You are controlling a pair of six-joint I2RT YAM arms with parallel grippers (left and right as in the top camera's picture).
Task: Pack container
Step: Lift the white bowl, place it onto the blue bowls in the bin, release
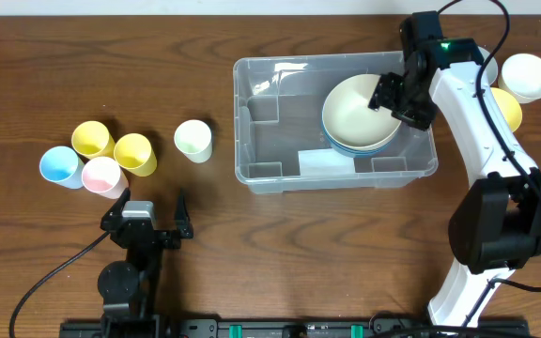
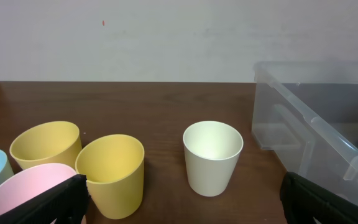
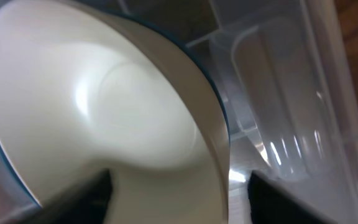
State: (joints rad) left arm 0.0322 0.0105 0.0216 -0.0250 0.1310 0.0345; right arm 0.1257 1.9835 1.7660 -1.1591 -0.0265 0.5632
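The clear container (image 1: 252, 75) stands at the middle of the table. A cream bowl (image 1: 355, 111) lies in its right half, nested on a blue bowl (image 1: 360, 150). My right gripper (image 1: 397, 97) hangs over the cream bowl's right rim. In the right wrist view the cream bowl (image 3: 104, 93) fills the left and middle of the frame. My right gripper (image 3: 179, 193) is open astride the rim, one finger inside the bowl and the other outside by the container wall (image 3: 291, 93). My left gripper (image 1: 148, 214) is open near the front edge, holding nothing.
Several cups stand at the left: blue (image 1: 58, 166), pink (image 1: 101, 176), two yellow (image 1: 92, 139) (image 1: 135, 154) and a pale one (image 1: 193, 140). A white cup (image 1: 527, 75) and a yellow cup (image 1: 507, 108) sit right of the container, behind the right arm.
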